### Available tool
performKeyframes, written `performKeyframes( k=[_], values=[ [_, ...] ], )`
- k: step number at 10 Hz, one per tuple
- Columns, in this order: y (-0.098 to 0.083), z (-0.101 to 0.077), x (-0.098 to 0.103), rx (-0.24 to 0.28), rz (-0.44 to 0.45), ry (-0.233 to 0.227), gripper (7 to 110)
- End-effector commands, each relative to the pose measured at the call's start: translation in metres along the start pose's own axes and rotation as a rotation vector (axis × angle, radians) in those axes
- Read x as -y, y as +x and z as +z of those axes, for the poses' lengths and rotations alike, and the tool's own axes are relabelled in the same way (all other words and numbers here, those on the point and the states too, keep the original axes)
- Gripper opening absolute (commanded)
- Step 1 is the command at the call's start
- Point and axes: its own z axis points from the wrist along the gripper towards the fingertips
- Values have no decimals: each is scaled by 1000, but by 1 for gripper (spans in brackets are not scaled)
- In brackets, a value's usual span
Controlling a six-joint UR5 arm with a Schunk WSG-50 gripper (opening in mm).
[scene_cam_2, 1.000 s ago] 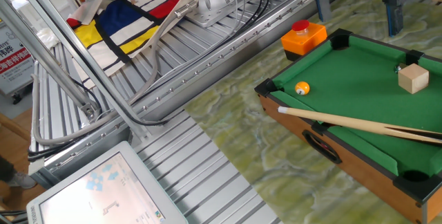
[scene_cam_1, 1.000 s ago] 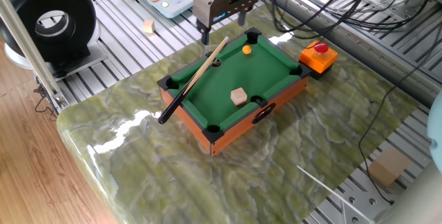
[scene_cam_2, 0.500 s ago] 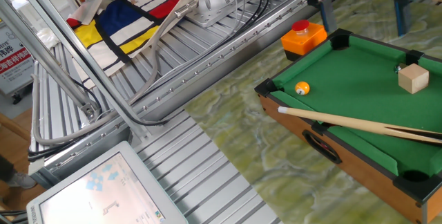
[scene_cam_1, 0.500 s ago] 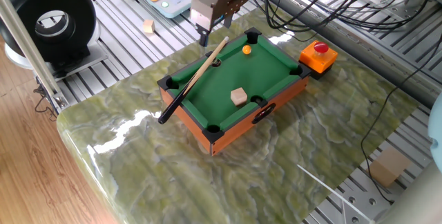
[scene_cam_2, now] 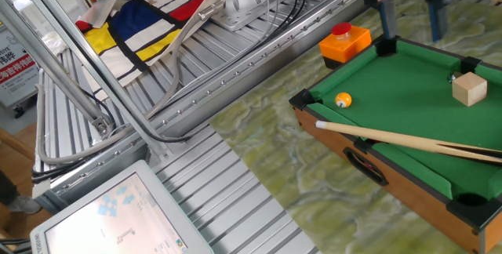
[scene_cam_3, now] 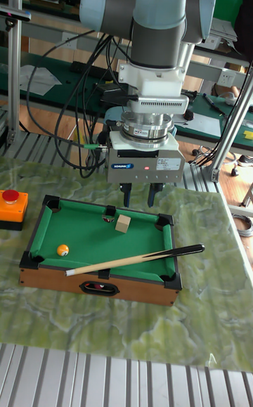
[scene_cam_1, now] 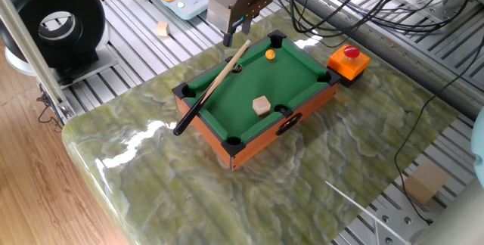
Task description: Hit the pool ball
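The gripper (scene_cam_2: 409,20) hangs above the far rail of the little pool table (scene_cam_1: 227,145), its two fingers spread with nothing between them. The pool ball (scene_cam_1: 270,54) sits on the green felt near the corner closest to the red button (scene_cam_1: 351,51). The cue (scene_cam_3: 133,260) lies slantwise along the near rail, and a tan wooden cube (scene_cam_2: 469,88) rests on the felt, well apart from the ball.

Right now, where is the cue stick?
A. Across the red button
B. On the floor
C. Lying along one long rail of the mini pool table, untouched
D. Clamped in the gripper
C: the cue stick lies along the pool table's long rail, while the gripper hangs above, holding nothing.
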Motion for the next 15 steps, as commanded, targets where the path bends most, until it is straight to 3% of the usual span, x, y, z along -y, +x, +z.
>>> performKeyframes(
  k=[1,6,8,9,10,12,13,15],
  values=[
    [-4,-1,-2,16,46,-6,7],
    [-1,-1,2,4,39,1,7],
    [1,-1,0,-2,-27,-4,7],
    [2,-1,5,-5,-146,11,7],
    [2,-2,11,-11,-320,34,7],
    [16,-4,3,-62,-644,-12,7],
    [15,-4,4,-57,-761,-8,7],
    [18,-4,-1,-59,-896,-35,7]
  ],
)
